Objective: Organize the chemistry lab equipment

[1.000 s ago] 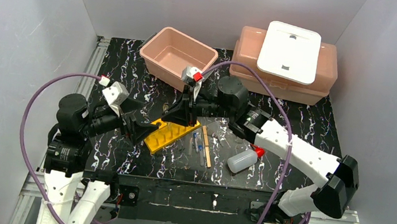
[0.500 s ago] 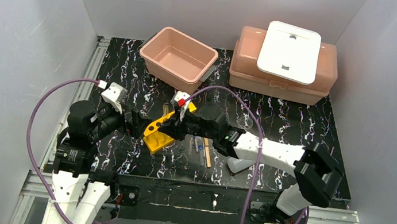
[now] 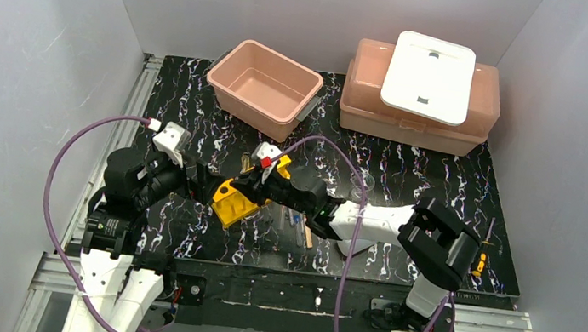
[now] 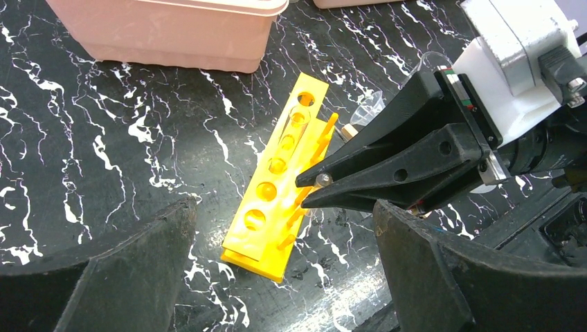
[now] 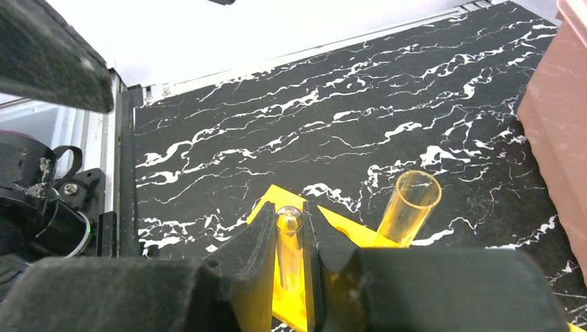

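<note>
Right fingers (image 5: 313,242): closed on a clear glass tube (image 5: 289,238), pinched on both sides, its rounded end just past the tips. Seen from the left wrist, that end sits just beside the long edge of the yellow rack (image 4: 275,185), near its middle holes. I cannot tell whether the glass touches the rack.

Left fingers (image 4: 135,273): spread wide, nothing between them, hovering well up on the near side of the rack, apart from it.

The rack lies flat on the counter (image 3: 443,181), between my two arms, set at a diagonal. A second tube (image 5: 410,206) stands tilted in a hole near the middle of the rack. The other holes I can see are empty. The pink tub sits on the counter beyond the rack, apart from it.
</note>
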